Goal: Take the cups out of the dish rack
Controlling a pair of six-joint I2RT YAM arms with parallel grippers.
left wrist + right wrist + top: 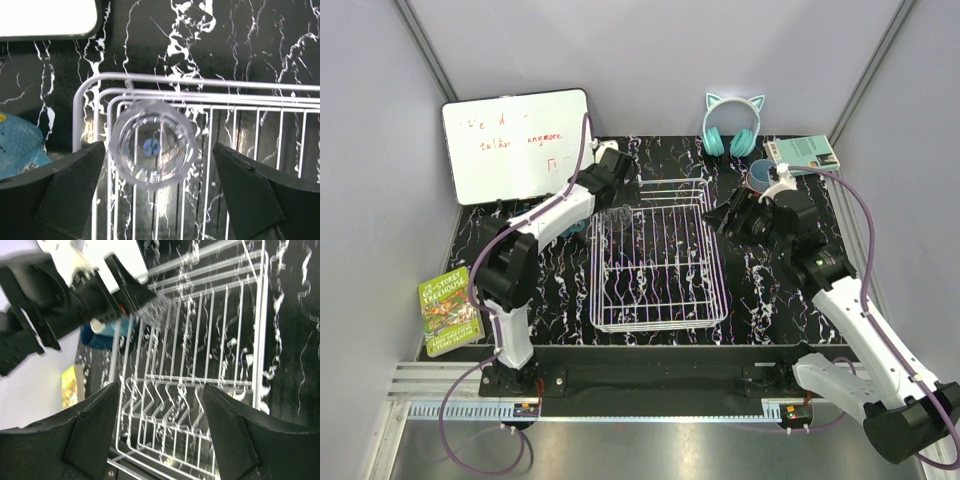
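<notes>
Plain grey walls close in a black, white-veined tabletop [560, 290], and the white wire dish rack [655, 322] sits in the middle of it. Your left pincer [158, 150] hangs over the rack's far-left corner, spread wide. The clear glass [151, 144] stands mouth-up between its fingers and touches neither. Your right pincer [161, 386] is spread as well, with nothing between its fingers, and is held off the rack's right side, looking across it.

The top view shows no other cup in the rack, so you look to be on the last one, at the approach just before the grasp. Next you need to come straight down around the glass, close on its wall, and lift it above the rim before carrying it sideways.

The glass is tucked against the corner wires. The finger on the rack's outer side seems to sit over the side rim, so shift inward if it threatens to land on the wire. Clear glass is likely slick, so close squarely.

Just outside that corner are a dark blue cup [97, 335] and a light-blue thing [15, 145], cut off in view; set down away from them. A blue mug [758, 180] stands beside your right arm. The whiteboard [515, 145], cat-ear headphones [733, 125], teal book [803, 152] and paperback [450, 310] lie well off your path.
</notes>
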